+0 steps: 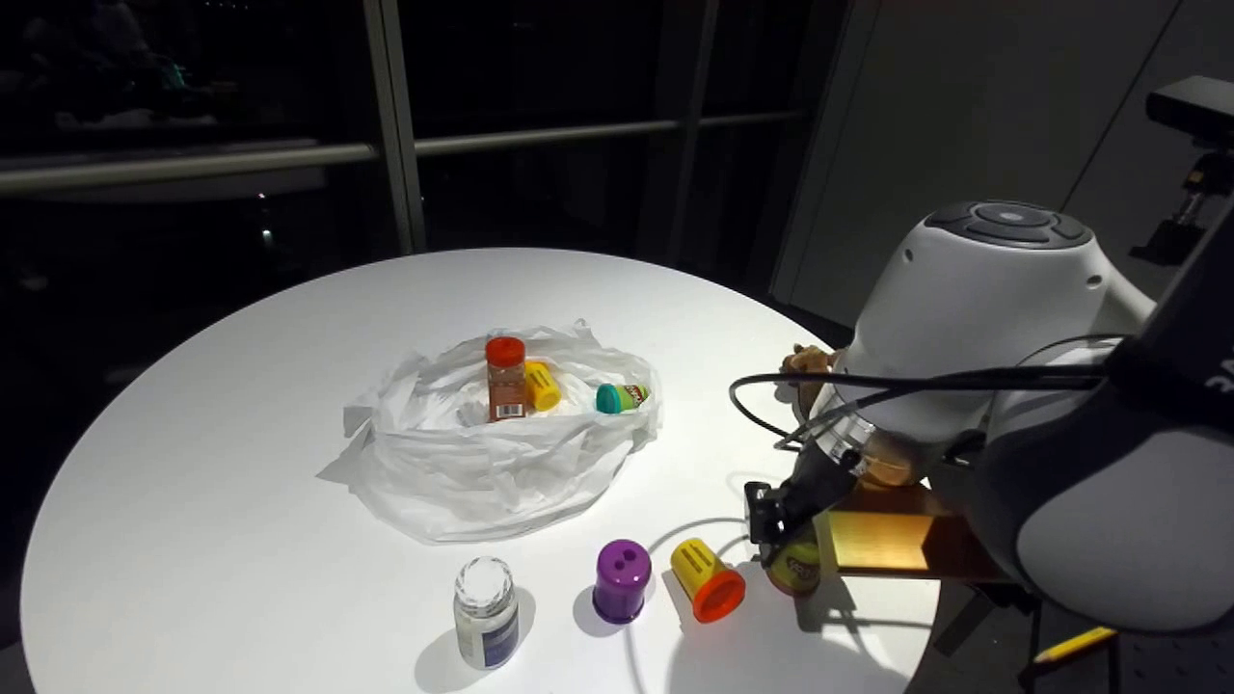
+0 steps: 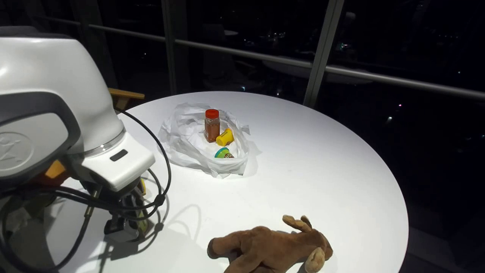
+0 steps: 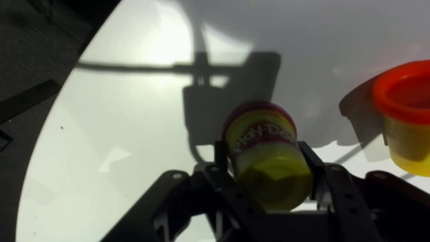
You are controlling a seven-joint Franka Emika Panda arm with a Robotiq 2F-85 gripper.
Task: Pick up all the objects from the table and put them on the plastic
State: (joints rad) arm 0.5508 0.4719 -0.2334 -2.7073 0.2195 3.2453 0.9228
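Note:
My gripper (image 3: 258,148) is around a yellow Play-Doh can (image 3: 268,164) with a dark red lid facing down. Both fingers seem to press its sides; whether the can touches the table is unclear. In an exterior view the can (image 1: 796,569) is partly hidden by the gripper (image 1: 769,530). Left of it on the table are a yellow can with an orange lid (image 1: 707,578), a purple sharpener (image 1: 622,580) and a white bottle (image 1: 487,617). A brown plush toy (image 2: 269,246) lies on the table. The white plastic bag (image 1: 492,487) lies spread open mid-table.
In the bag are a red-capped spice jar (image 1: 506,381), a yellow can (image 1: 543,387) and a teal-lidded can (image 1: 622,398). The round table's edge (image 3: 50,111) is close to the gripper. A wooden piece (image 1: 877,542) shows beneath the arm. Cables hang along the arm.

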